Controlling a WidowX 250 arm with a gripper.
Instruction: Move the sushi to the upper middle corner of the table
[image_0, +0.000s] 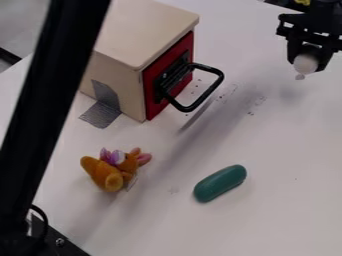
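the gripper (308, 59) is grasping the white sushi (305, 65). gentle lowering, clear of the box (143, 27) (its handle (221, 76) is jutting), is probably working best.

Wooden box (147, 25), orange plush (107, 174), green oblong (220, 183).

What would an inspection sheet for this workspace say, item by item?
Surface: white table, dark specks near the handle, grey tape beside the box.
Job's things: pale rounded thing, probably the sushi, at upper right.
Clutter: box with red front, orange plush toy, green oblong toy.
Gripper: holding the pale thing above the table.
Cables: black loop, lower left, probably a cable.
Surroundings: black bar at left, grey area beyond the table.
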